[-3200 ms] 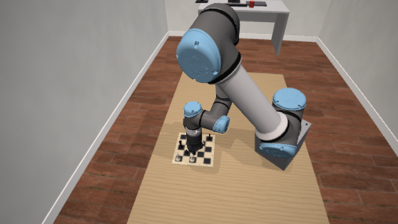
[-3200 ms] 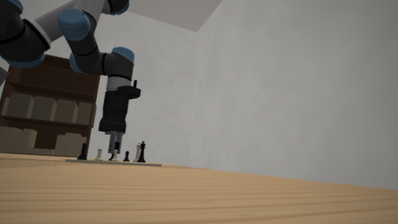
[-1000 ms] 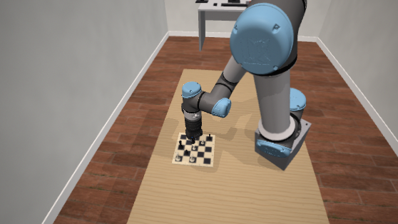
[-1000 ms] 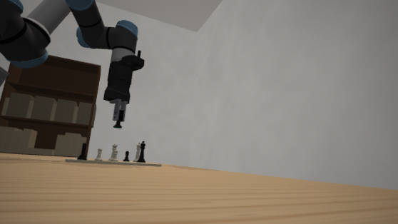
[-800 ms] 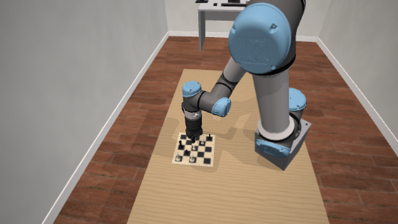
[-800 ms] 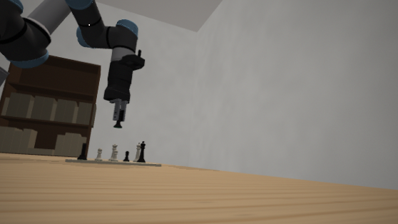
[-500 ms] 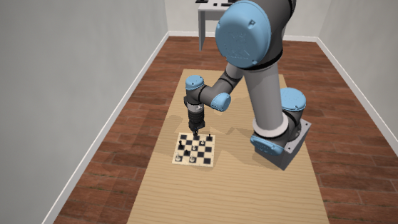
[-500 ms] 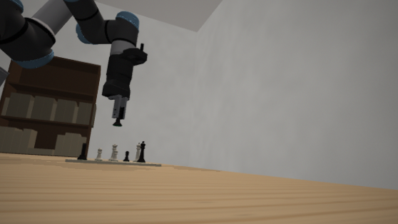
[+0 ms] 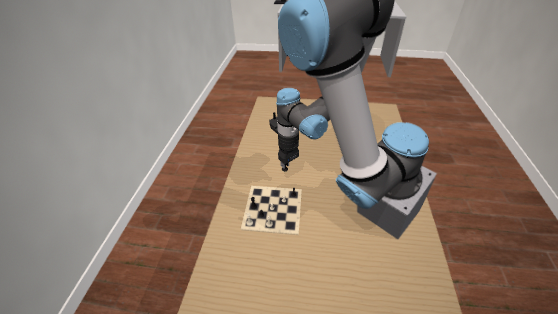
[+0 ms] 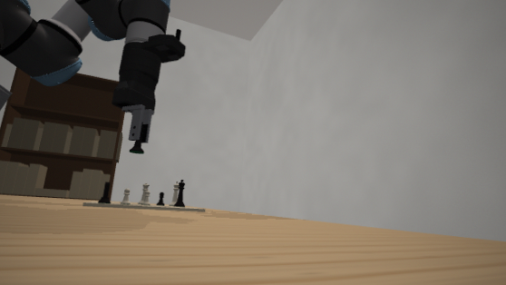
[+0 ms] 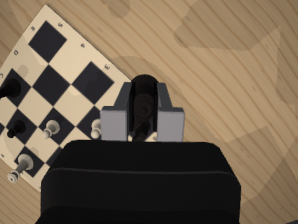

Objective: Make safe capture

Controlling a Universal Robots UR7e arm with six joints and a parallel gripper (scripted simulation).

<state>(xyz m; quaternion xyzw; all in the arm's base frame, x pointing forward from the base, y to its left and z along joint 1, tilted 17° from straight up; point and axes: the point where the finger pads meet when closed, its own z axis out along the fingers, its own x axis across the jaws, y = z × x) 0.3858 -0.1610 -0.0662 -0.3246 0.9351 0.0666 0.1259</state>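
The dark two-finger end effector is gripping a small black chess piece, hanging above the light wooden table, beyond the checkered board's upper edge.

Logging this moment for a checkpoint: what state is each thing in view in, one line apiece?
Gripper: shut on a black chess piece, raised above the table beside the board.
Black chess piece: held upright between the fingers, clear of the table.
Chessboard: flat on the table, not under the gripper.
Pieces on the board: all standing upright, as far as the views show.
Table: carries the board and the arm's base.
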